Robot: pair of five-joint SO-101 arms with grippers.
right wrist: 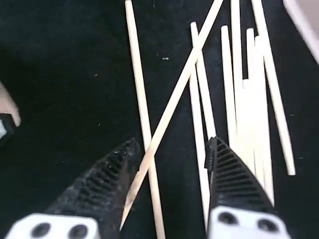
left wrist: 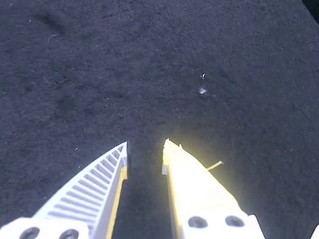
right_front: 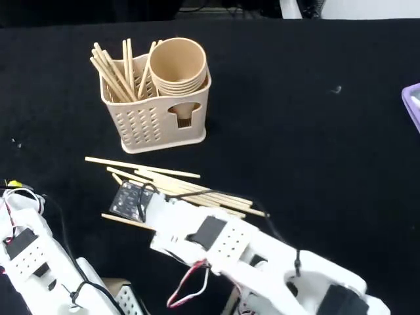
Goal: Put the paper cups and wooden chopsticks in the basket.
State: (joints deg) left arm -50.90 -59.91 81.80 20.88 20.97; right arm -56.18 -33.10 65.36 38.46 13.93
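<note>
A black-covered table (right_front: 315, 131) carries everything. The right arm (right_front: 223, 243), white and bulky, comes in from the near edge right of the middle and lies slanted toward the table's centre. The left arm (right_front: 33, 262) sits at the near left corner. Toward the far edge, left of the middle, a beige slotted basket (right_front: 154, 121) stands upright. A nested stack of paper cups (right_front: 178, 62) sits mouth-up in its right-hand side, and a bundle of chopsticks (right_front: 115, 69) leans on end in its left-hand side, their tips fanning out above the rim. On the cloth between the basket and the near edge lie the loose chopsticks (right_front: 197, 190), most of them packed side by side in a long strip with a few splayed off at angles. The right arm's tip rests over the left end of this pile. The right end effector (right wrist: 172, 147) is spread wide just above the pile, with two crossed sticks running through the gap between its two dark fingers and the packed strip beside one of them; it has hold of nothing. The left end effector (left wrist: 145, 144) hangs over bare cloth with its two fingers a narrow gap apart, also holding nothing. A purple object (right_front: 412, 105) pokes in at the right edge of the table. A small white speck (left wrist: 202, 90) lies on the cloth beyond the left fingers.
</note>
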